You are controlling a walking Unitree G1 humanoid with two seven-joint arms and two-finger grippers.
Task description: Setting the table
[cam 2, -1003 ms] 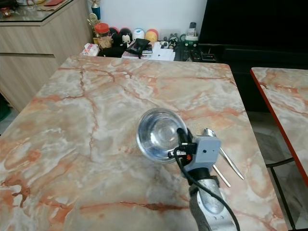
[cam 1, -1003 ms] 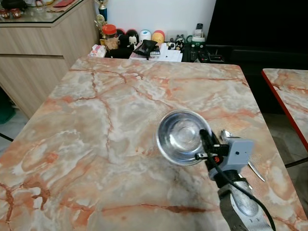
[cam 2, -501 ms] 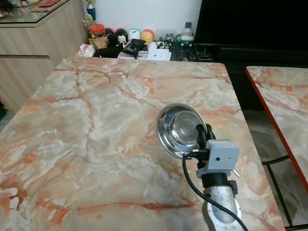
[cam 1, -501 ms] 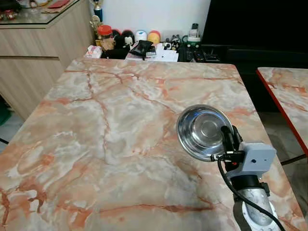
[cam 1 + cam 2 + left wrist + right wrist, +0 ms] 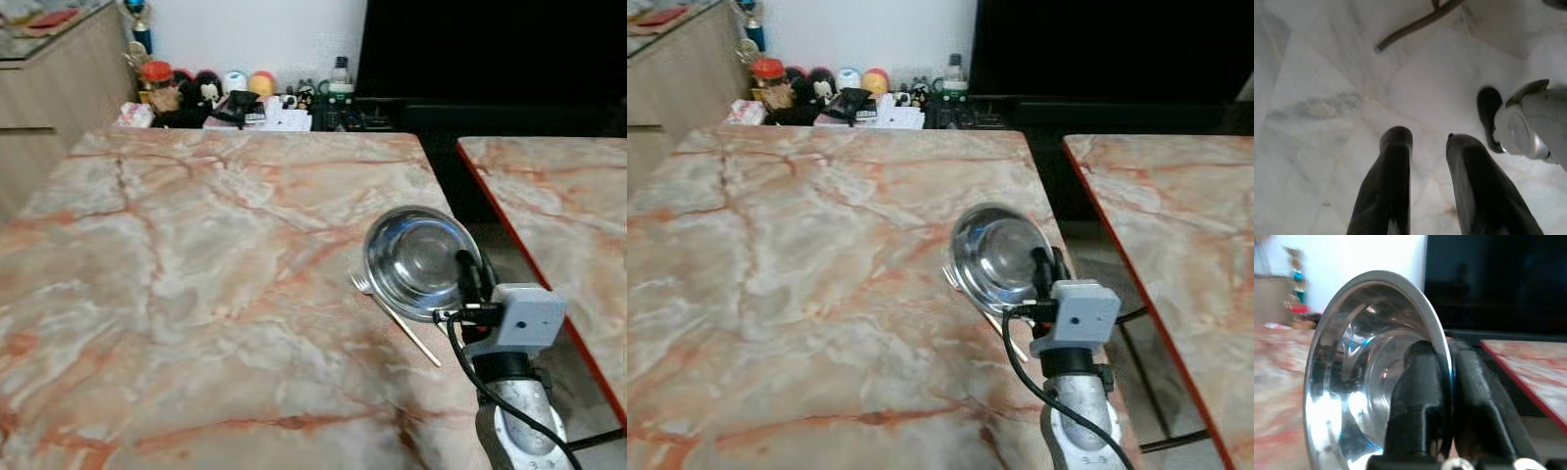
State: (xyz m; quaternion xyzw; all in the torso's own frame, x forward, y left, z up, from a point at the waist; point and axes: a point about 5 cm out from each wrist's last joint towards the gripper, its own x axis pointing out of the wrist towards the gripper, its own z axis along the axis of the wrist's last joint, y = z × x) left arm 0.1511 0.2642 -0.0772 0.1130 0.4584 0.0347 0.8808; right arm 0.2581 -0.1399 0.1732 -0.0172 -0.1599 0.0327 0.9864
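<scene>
The right end effector point(image 5: 468, 284) is clamped on the rim of a steel bowl point(image 5: 416, 259), one finger inside the wall and one outside, as the right wrist view shows with the rim pinched between the black fingers point(image 5: 1418, 396). The bowl hangs tilted just ahead of the end effector, above the right edge of the marble surface point(image 5: 196, 255). Being thin polished metal, it is probably light and stiff but slippery, so a rim pinch could let it swing or slide; a firm hold low on the wall looks safest, and it should be set down level. Just beside and below the bowl, to the end effector's left, a fork point(image 5: 392, 311) lies on the surface, so the bowl ought to land without touching it. Far ahead of the end effector, at the back edge, stand jars and small clutter point(image 5: 211, 96), well apart. A second marble table point(image 5: 549, 196) sits off to its right. The left end effector point(image 5: 1422, 161) hangs over pale floor tiles, its fingers narrowly parted and holding nothing.
</scene>
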